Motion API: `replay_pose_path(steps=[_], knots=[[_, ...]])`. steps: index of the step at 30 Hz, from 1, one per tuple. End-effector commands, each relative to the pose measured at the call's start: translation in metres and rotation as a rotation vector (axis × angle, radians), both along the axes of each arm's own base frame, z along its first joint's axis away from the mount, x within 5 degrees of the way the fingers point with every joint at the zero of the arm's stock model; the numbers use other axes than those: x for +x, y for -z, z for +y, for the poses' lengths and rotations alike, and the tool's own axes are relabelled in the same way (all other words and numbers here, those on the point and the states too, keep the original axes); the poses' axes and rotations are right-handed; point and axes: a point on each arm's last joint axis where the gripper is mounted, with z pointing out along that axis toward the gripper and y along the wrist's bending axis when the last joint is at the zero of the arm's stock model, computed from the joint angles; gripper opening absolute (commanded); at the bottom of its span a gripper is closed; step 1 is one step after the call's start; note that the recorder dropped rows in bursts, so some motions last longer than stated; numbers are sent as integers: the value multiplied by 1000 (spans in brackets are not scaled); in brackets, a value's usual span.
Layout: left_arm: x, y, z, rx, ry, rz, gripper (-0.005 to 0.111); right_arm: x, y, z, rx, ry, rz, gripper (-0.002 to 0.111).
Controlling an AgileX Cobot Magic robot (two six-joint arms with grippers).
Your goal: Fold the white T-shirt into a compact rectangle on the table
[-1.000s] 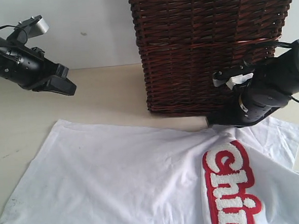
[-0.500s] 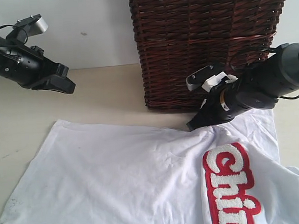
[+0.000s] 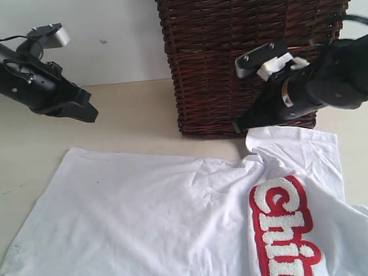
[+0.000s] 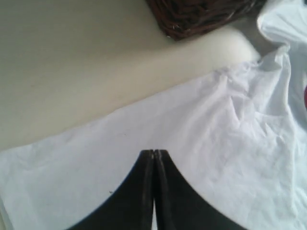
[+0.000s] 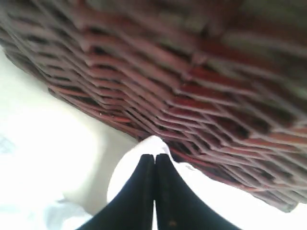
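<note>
The white T-shirt [image 3: 177,226] is pinched at its edge by the right gripper [image 3: 239,126], close beside the wicker basket [image 3: 228,47]. The left gripper [image 3: 90,114] is seen closed and empty above the table [image 3: 133,116], toward its far left corner.

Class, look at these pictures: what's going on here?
A two-armed robot is partway through folding a white T-shirt on a table. The right gripper is shut on the shirt's edge beside the wicker basket, holding it slightly raised. The left gripper is shut and empty, hovering above the table.
</note>
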Motion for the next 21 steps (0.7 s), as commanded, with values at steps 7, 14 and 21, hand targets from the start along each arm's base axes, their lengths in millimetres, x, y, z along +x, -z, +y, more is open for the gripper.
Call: replay_pose_path(steps=[7, 14, 21], knots=[[-45, 16, -74, 326, 225, 28, 0, -82, -26, -13, -123, 102, 422, 0], [-74, 50, -71, 391, 274, 147, 0, -126, 25, -11, -20, 35, 686, 0], [-76, 53, -70, 394, 267, 152, 0, -165, 49, -28, -72, 125, 857, 0]])
